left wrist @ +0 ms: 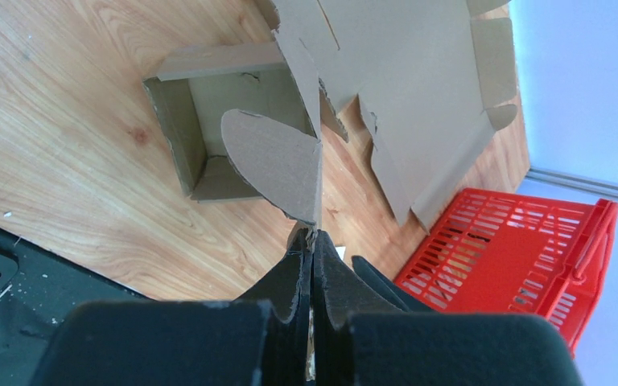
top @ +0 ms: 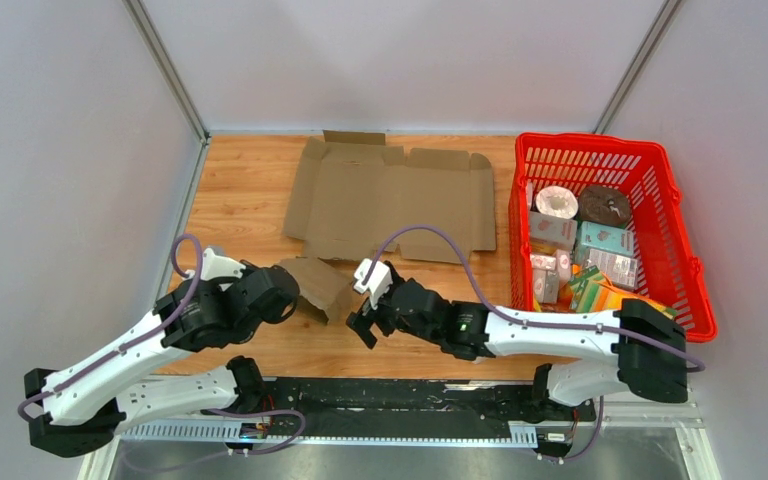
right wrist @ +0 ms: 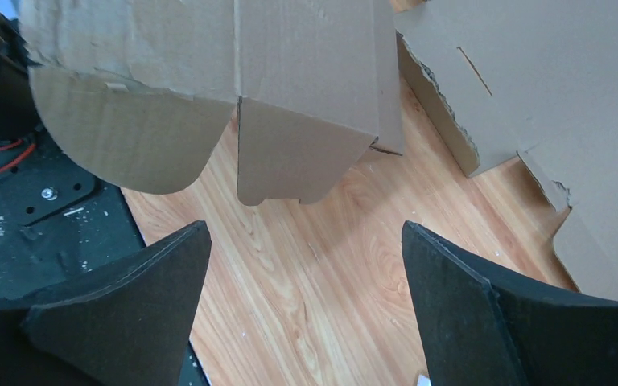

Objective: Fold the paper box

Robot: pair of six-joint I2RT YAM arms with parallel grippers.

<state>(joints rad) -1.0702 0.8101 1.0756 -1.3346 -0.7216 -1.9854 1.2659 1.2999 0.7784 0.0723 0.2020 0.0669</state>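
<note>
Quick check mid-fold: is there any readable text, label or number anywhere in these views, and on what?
No text can be read in any view.
Packages in the red basket: printed, but too small and blurred to read.
Flat cardboard sheet and half-folded box: plain, no print visible.

Bright, even light falls from above on my table (top: 240,200), so the wood and the red basket (top: 582,140) keep true colour without glare. Shadows are short and soft: a thin one runs along the near edge of the flat cardboard (top: 390,200), and a deeper one sits inside the small box (left wrist: 241,96). The top view is sharp throughout. Up close to its lens, my left gripper (left wrist: 312,241) is a black, blurred mass, and the wall (left wrist: 579,80) behind washes out pale blue. My right gripper (right wrist: 304,233) also shows as featureless black, while the wood grain beneath it stays crisp.
</note>
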